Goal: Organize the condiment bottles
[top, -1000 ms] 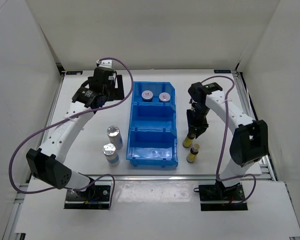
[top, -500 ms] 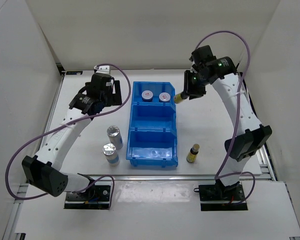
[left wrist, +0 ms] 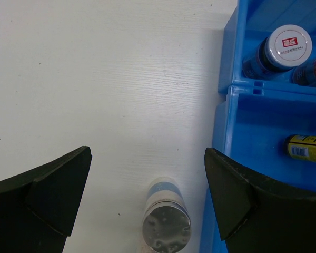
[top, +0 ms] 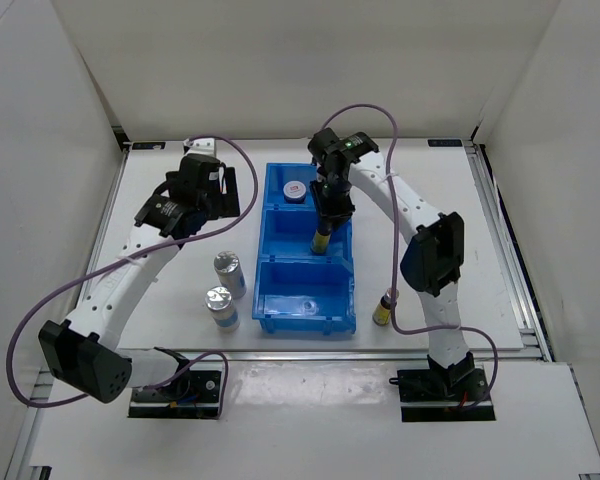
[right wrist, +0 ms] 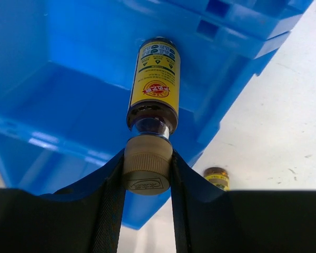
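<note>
Six small condiment bottles in play, so quick rundown. My right claw (right wrist: 147,173) is clamped tight on the pale ribbed cap of a slim amber glass bottle with a glossy yellow label (right wrist: 154,79), pinching it from both sides. The bottle hangs base-first over the middle compartment of the blue plastic three-compartment bin (top: 302,288). Can't tell whether the base touches the bin floor. My left claw (left wrist: 147,158) is spread wide with nothing in it, hovering above the table just left of the bin. Its fingers (left wrist: 52,190) look like matte black wedges.

The bin is smooth, shiny moulded plastic with straight dividers. Its far compartment holds a squat dark jar with a round white lid and a red mark (left wrist: 288,43). A second jar (left wrist: 315,69) sits right beside it, mostly cut off at the edge of my left wrist view.

Outside the bin, a blue-and-white cylinder with a dimpled silver top (top: 228,270) and another cylinder (top: 220,303) stand upright close together, left of the bin. A second amber bottle (top: 383,308) stands upright on the right, near the bin's near corner.

Everything sits on a matte white table (top: 430,250) with a faint wood grain, boxed in by plain white walls (top: 280,70).
</note>
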You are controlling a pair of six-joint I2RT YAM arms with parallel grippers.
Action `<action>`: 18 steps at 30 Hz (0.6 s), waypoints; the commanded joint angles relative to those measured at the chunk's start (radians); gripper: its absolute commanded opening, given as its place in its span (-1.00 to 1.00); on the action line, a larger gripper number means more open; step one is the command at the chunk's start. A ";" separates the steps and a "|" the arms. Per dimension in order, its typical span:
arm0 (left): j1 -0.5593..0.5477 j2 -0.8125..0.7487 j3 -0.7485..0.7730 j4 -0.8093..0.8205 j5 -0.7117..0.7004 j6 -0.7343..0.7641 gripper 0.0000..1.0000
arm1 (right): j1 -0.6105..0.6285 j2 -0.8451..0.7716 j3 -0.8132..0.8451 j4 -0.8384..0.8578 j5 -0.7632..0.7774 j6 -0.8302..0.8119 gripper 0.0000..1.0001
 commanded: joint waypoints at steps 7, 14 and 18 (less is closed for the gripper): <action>0.000 -0.049 -0.025 0.006 -0.026 -0.009 1.00 | 0.008 0.056 0.035 -0.201 0.128 -0.054 -0.65; 0.000 -0.038 -0.014 0.006 -0.015 0.000 1.00 | 0.027 0.035 0.050 -0.191 0.128 -0.064 0.20; 0.000 -0.029 -0.005 0.006 -0.006 0.000 1.00 | 0.027 0.009 0.175 -0.217 0.170 -0.064 0.48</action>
